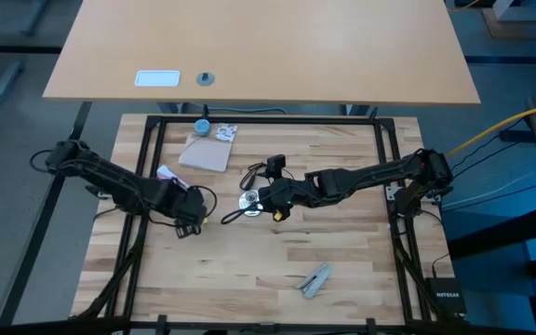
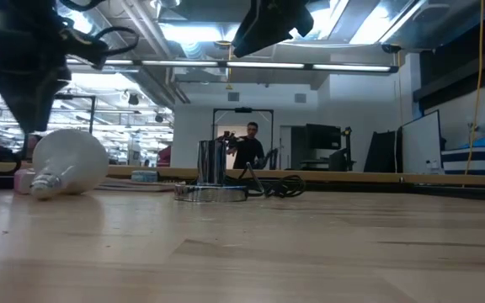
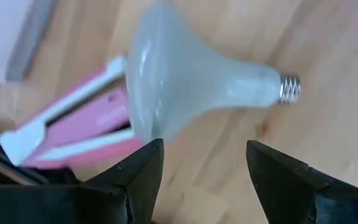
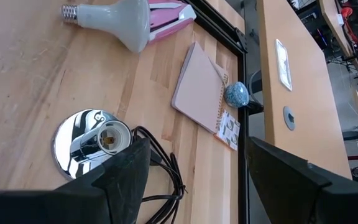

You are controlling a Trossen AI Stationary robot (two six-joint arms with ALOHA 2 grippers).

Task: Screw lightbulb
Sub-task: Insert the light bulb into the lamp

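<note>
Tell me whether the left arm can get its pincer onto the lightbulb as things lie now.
Probably yes. The left pincer hangs open right above the lightbulb, which lies on its side on the table, with nothing between them. A pink object lies against the globe but leaves the neck free.

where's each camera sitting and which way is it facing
High: overhead, straight down on the table; both arms show.
Low: at tabletop height, level across to the room; arms hang in from above.
Left wrist: over the lightbulb, own open left pincer below.
Right wrist: over the silver socket base, open right pincer.
Both wrist views share the lightbulb.
</note>
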